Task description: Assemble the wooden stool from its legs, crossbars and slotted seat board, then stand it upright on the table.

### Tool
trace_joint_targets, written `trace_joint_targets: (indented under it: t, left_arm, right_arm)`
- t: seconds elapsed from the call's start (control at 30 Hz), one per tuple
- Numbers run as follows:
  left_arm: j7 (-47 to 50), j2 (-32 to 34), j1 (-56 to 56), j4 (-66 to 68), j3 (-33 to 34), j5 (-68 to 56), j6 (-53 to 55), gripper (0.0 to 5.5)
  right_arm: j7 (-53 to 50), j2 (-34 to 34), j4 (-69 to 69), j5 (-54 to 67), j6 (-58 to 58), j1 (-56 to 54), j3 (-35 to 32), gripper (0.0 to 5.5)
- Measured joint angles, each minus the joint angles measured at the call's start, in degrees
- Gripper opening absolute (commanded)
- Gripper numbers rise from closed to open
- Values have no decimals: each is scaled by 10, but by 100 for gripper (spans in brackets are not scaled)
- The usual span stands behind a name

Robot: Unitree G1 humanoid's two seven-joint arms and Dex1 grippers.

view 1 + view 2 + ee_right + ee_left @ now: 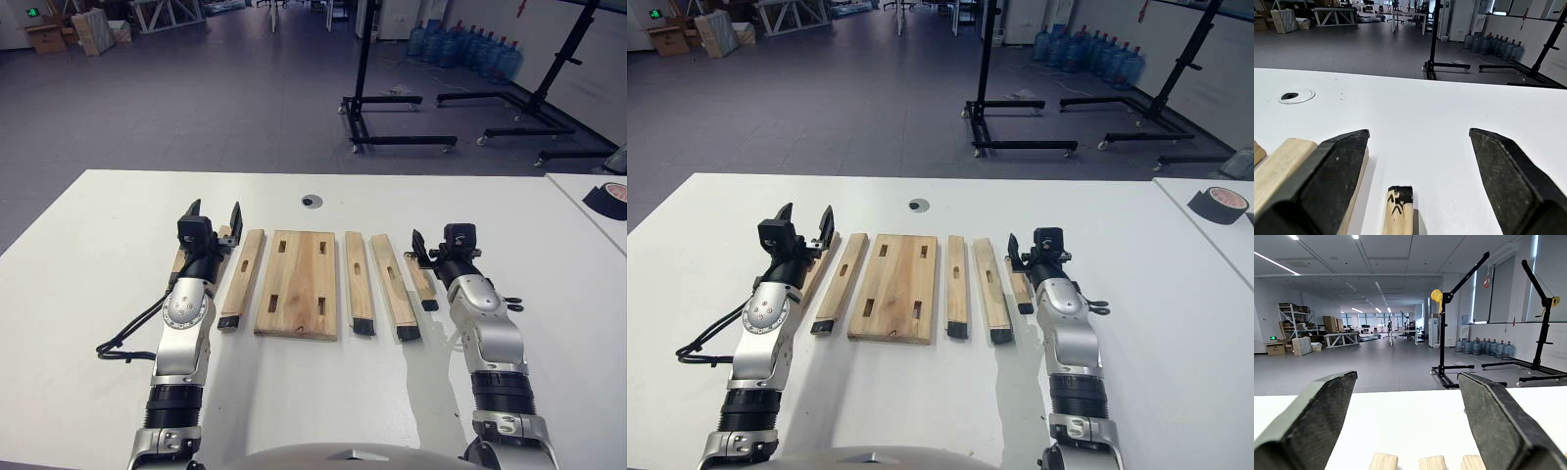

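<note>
Jaws on both arms stand wide apart and empty, low over the worktop (98, 225), where the seat board (297, 284) lies flat between legs (241, 279). Left wrist view: left jaws spread, wood ends (1432, 462) just below. Right wrist view: right jaws spread either side of a crossbar (1399, 208).

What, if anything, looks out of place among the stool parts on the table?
Nothing stands out. The seat board lies flat with wooden bars laid either side, roughly parallel; the right-hand ones fan slightly. The left gripper and right gripper hang open over the outermost bars.
</note>
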Motion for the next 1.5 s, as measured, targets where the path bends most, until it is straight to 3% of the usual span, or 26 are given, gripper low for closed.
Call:
trace_joint_targets:
  t: [0.37,0.7,0.93,1.5]
  left_arm:
    - [9,-3,9,-2,-4,7,-10,376]
    - [17,-3,-6,39,7,5,-11,376]
    - [12,5,-23,64,13,7,-20,376]
    - [24,-2,-19,57,13,3,-12,376]
  right_arm:
    - [2,3,-24,7,37,23,3,377]
    - [4,14,-11,3,-124,-27,2,377]
    - [-4,45,-8,2,-176,-25,13,377]
    - [17,38,-22,37,-126,-8,8,377]
